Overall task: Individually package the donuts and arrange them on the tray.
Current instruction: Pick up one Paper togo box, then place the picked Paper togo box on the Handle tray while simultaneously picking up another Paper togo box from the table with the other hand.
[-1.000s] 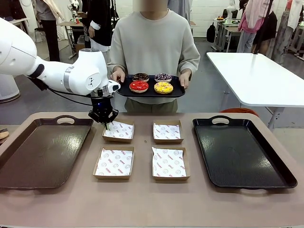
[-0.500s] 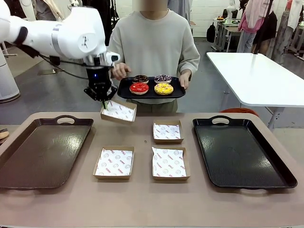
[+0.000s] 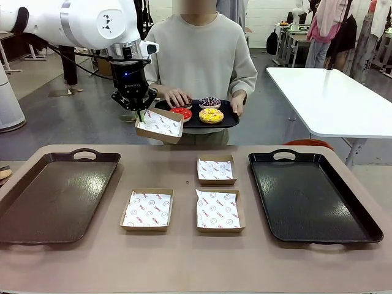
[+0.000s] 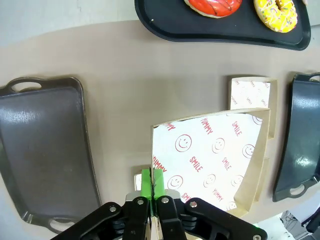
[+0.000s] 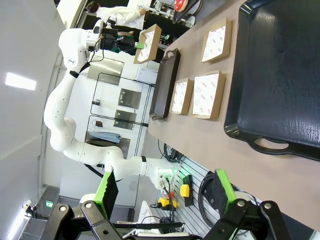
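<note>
Up over the far edge of the table, at about 11 o'clock from its middle, the left claw [image 3: 139,113] is clamped tight on the rim of a paper-lined box [image 3: 159,124]. The box hangs in the air, a bit tilted. Seen from the left wrist, the green pads [image 4: 146,181] squeeze one wall of the box, and its white paper has red smiley faces and the words SMILE and YUMMY. At 12 o'clock a person stands holding a small black tray [image 3: 228,120] just beside the held box; I cannot tell if they touch. On that tray the red donut [image 3: 181,112] sits at 7 o'clock, the yellow donut [image 3: 211,114] at 5 o'clock and the purple donut [image 3: 210,101] with sprinkles at 1 o'clock. One hand of the person [image 3: 177,97] reaches onto the tray just behind the red donut. Three more boxes lie on the table, one at 12 o'clock [image 3: 216,170], one at 7 o'clock [image 3: 147,209] and one at 5 o'clock [image 3: 218,209]. A brown tray [image 3: 55,196] lies at 9 o'clock and a big black tray [image 3: 312,196] at 3 o'clock. The right claw [image 5: 162,189] is spread wide with nothing in it.
</note>
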{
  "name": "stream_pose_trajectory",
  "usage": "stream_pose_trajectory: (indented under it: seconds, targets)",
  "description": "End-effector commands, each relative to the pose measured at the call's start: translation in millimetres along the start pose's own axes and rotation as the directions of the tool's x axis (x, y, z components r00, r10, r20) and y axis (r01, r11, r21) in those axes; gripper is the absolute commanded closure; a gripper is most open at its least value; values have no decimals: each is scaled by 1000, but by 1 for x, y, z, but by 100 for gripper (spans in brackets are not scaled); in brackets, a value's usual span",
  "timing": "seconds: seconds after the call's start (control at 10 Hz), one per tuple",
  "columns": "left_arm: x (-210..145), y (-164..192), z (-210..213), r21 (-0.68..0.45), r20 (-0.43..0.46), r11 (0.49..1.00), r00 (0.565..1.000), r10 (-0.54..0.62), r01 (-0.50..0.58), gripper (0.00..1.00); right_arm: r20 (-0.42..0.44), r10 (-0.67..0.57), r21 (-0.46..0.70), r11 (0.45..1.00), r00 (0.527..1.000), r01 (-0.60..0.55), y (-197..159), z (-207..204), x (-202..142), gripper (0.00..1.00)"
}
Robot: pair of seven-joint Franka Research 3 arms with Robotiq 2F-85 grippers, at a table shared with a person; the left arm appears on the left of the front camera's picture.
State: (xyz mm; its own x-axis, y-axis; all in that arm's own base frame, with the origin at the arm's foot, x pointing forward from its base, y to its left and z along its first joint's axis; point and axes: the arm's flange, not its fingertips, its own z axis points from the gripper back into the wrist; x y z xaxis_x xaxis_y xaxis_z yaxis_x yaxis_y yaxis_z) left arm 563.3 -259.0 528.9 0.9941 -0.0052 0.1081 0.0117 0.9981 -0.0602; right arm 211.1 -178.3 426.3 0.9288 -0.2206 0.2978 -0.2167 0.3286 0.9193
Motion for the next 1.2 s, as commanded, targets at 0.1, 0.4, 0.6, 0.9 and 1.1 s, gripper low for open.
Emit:
stream_pose_trajectory:
  seconds: [0.1, 0.4, 0.6, 0.9, 1.1]
  targets:
    - [0, 5, -7, 6, -10, 1000, 1000, 0, 0, 100, 1, 16, 11, 1000, 1000, -16, -1, 1, -1, 0]
    - [0, 5, -7, 6, -10, 1000, 1000, 0, 0, 100, 1, 16, 11, 1000, 1000, -16, -1, 1, -1, 0]
    - [0, 5, -7, 6, -10, 1000, 1000, 0, 0, 100, 1, 16, 11, 1000, 1000, -16, -1, 1, -1, 0]
    - [0, 5, -7, 6, -10, 1000, 1000, 0, 0, 100, 1, 16, 11, 1000, 1000, -16, -1, 1, -1, 0]
    - [0, 5, -7, 6, -10, 1000, 1000, 0, 0, 100, 1, 16, 11, 1000, 1000, -16, -1, 1, -1, 0]
